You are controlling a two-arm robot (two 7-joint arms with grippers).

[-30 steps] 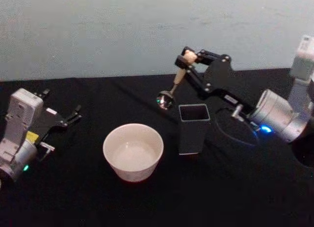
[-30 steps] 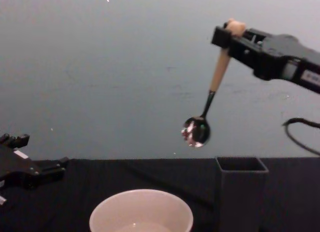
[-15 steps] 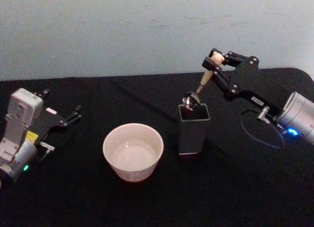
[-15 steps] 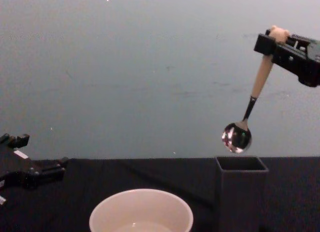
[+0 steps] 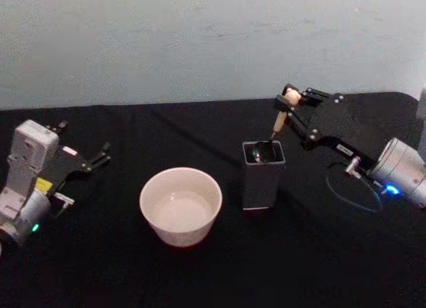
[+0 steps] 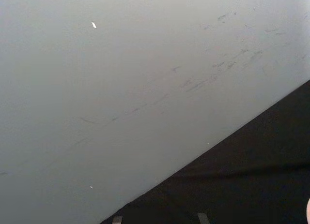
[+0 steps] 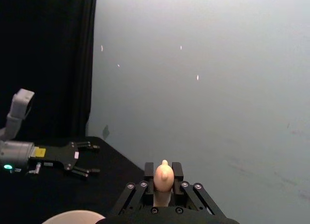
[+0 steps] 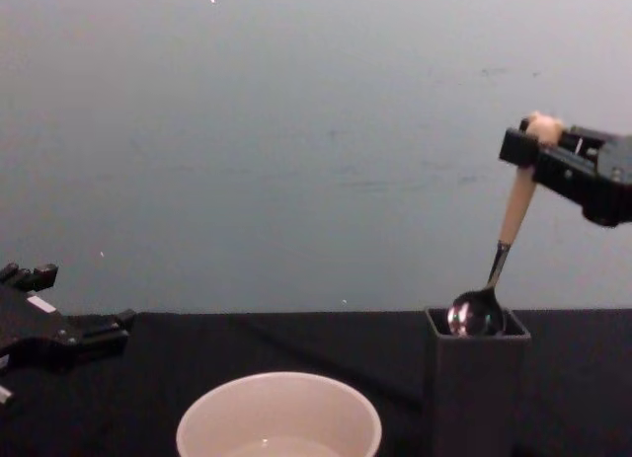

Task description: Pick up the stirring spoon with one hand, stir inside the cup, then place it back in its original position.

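Where the holder (image 5: 261, 185) opens, right pincer (image 5: 288, 102) holds the stirring spoon (image 8: 514, 210).

The right arm was extended forward, the right gripper (image 5: 289, 106) clamped on the top of the stirring spoon (image 5: 277, 124). The left gripper (image 5: 86, 175) was parked low at the left, fingers spread.

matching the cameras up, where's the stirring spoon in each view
head view: stirring spoon right of centre, bowl at holder box mouth
chest view: right side, bowl at box rim
right wrist view: bear head in right gripper
left wrist view: faces wall, table
shared landmark: cup; left gripper parked left
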